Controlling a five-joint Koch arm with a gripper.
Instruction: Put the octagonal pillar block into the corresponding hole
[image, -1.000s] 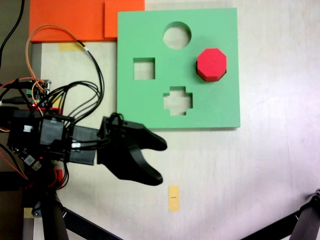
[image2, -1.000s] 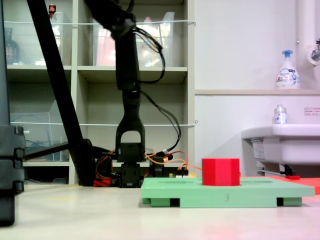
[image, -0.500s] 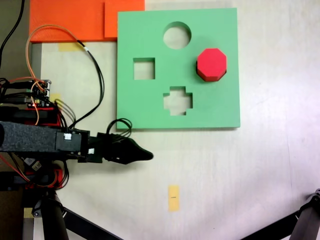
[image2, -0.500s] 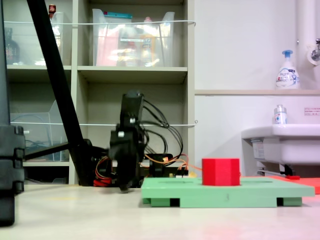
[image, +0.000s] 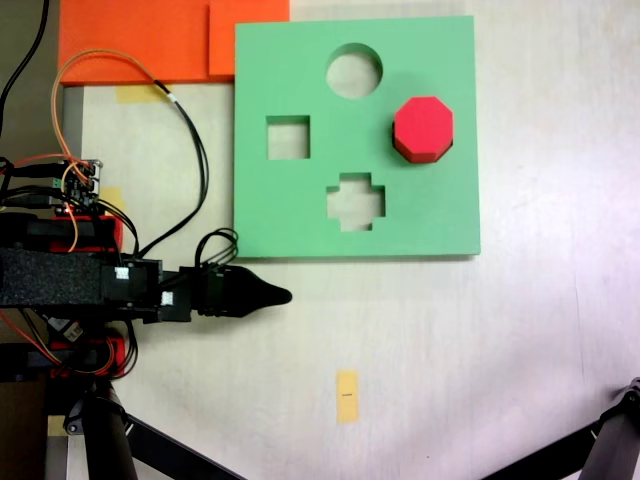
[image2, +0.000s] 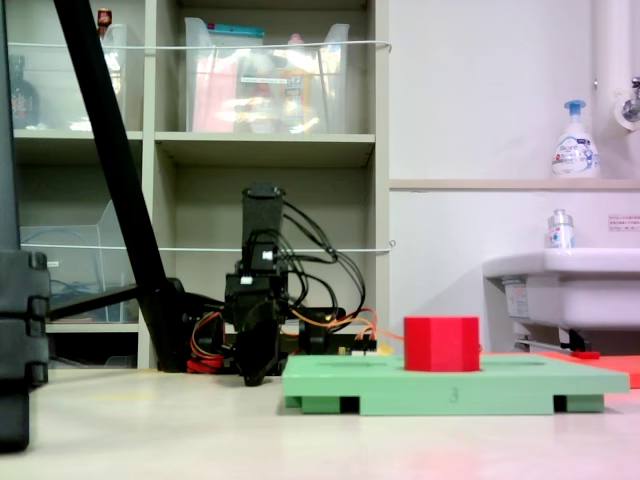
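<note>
A lab or makerspace corner, it seems. The landmark is the tall open shelving unit (image2: 265, 150) in the second exterior view: clear plastic bins (image2: 265, 90) sit on its upper shelf, and loose orange and black wiring (image2: 330, 320) and bare electronics crowd the pale worktop (image2: 150, 430) at its foot. To the shelving's right hangs a white wall sink (image2: 565, 290), with a pump soap bottle (image2: 575, 142) on the ledge above.

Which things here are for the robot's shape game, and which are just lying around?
For the game:
- red octagonal block, in its eight-sided hole
- green board
- gripper

Just lying around:
- orange foam pieces
- yellow tape strip
- soap bottle
- sink
- shelf boxes
</note>
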